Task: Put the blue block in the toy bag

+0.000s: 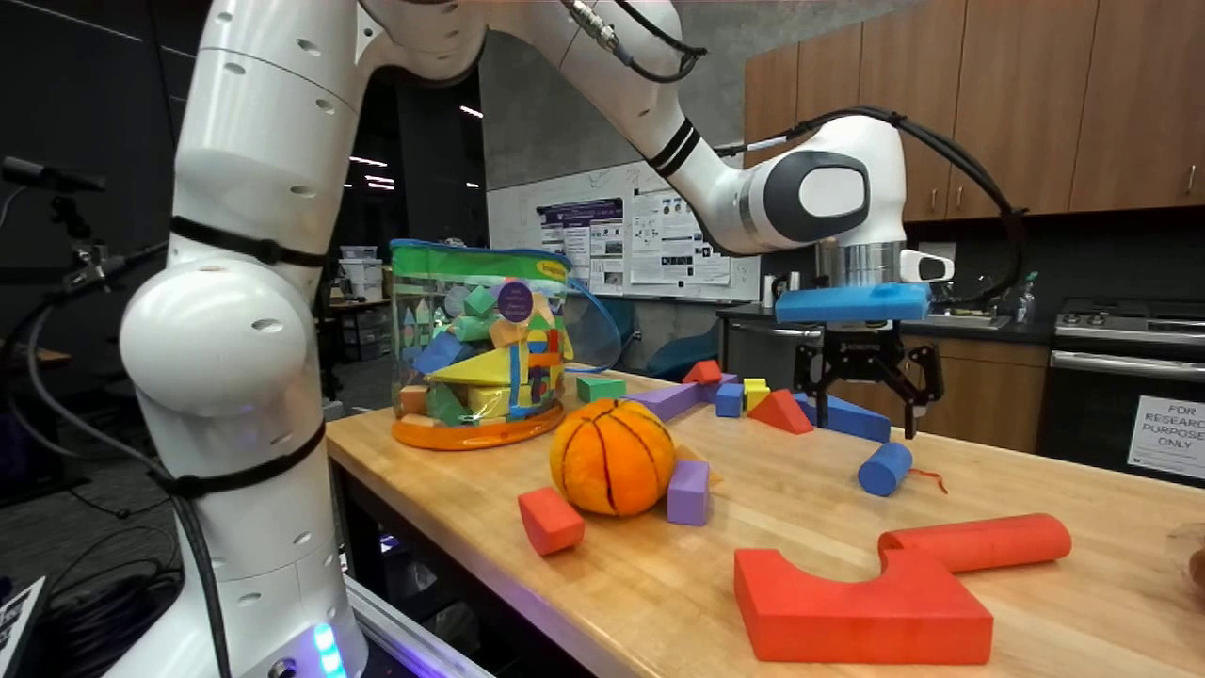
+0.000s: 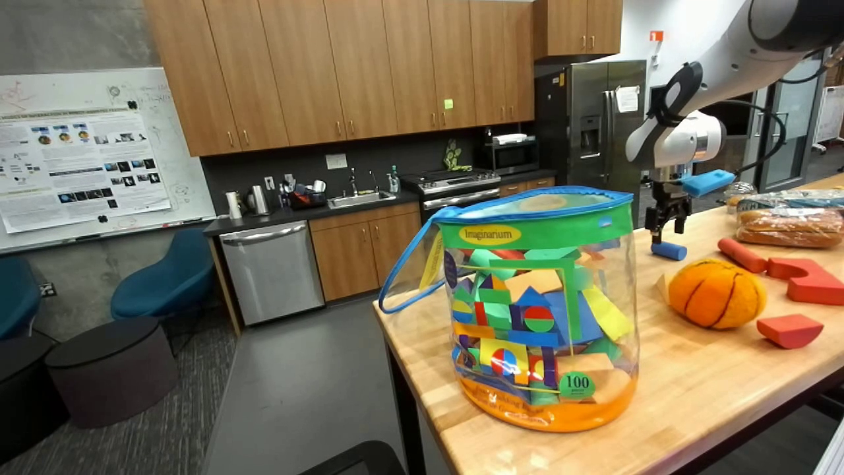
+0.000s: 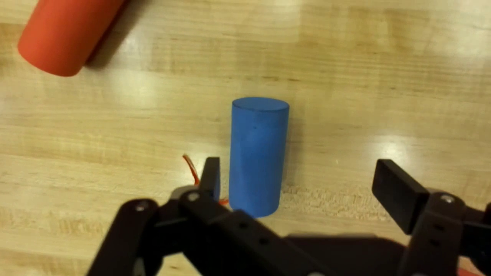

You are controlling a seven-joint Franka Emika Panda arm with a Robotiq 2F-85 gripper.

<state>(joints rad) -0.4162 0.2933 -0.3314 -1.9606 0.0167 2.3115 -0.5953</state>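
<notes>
While my jaws are gaping wide, holding nothing, the blue block [image 3: 257, 157] is lying below, off-centre toward one finger [image 3: 211, 174], long axis crossing the closing line.

Robot arm [image 1: 235, 358]: close at the left in an exterior view, which looks from beside its base, slightly downward, across the table [image 1: 791, 499] towards the whiteboard [image 1: 513, 231] and cabinets [image 1: 998, 104].
Toy bag [image 2: 547, 323]: foremost in an exterior view, which looks from the bag's end of the table, slightly downward, towards the cabinets.
Gripper [image 3: 299, 178]: at the lower edge of the wrist view, which faces steeply down onto the table at close range.
Orange ball [image 1: 612, 457]: shown, with bag, whiteboard and cabinets, in both exterior views; bag and ball reverse depth order.
Blue block [image 3: 259, 157]: common to all three views, nearest in the wrist view.
</notes>
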